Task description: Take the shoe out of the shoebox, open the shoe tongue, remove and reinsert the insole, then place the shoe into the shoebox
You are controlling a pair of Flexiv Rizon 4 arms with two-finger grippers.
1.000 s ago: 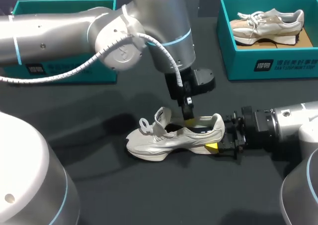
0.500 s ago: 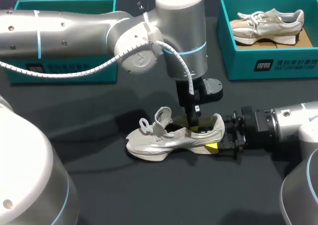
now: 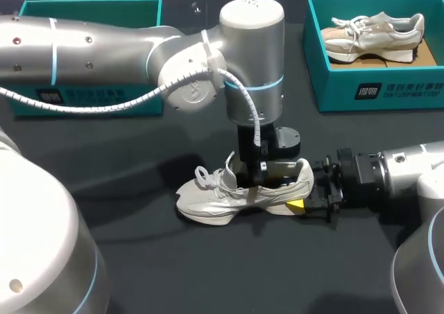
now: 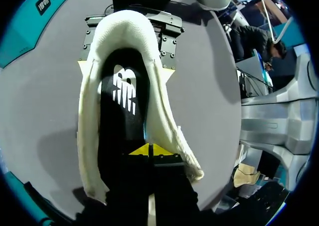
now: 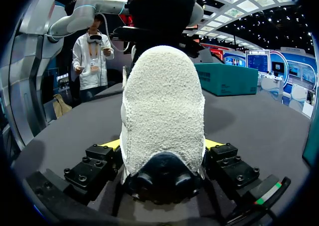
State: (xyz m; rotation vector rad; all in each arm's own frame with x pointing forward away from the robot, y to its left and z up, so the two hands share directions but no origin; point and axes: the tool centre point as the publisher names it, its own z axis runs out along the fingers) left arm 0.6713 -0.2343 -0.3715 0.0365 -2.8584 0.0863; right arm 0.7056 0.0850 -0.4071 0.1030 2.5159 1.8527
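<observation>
R pincer (image 5: 162,147) is lying low on the table (image 3: 229,272) and clamping the shoe (image 3: 215,195) by its heel. Its yellow-tipped fingers (image 5: 110,145) are pressing the fuzzy heel cup from both sides, w/ the heel sitting squarely btwn them. The shoe is standing on its sole and stretching straight ahead of R pincer, w/ the laces (image 3: 203,174) at the far end.

L arm (image 3: 104,44) is reaching over the shoe from above. L pincer (image 4: 149,150) is hanging down inside the shoe's opening, just ahead of R pincer. L tips are sitting together, w/ only a thin seam showing btwn them, and hanging above the black insole (image 4: 122,101). The insole is lying in the shoe and running ahead of L pincer toward the heel. Can't tell whether the tips are pinching any of it. The white collar (image 4: 160,106) is wrapping round both sides of L pincer.

A teal shoebox (image 3: 374,92) holding a 2nd shoe (image 3: 371,33) is sitting well apart from R pincer, off to its side. The other shoebox (image 3: 90,9) is sitting behind L arm.
</observation>
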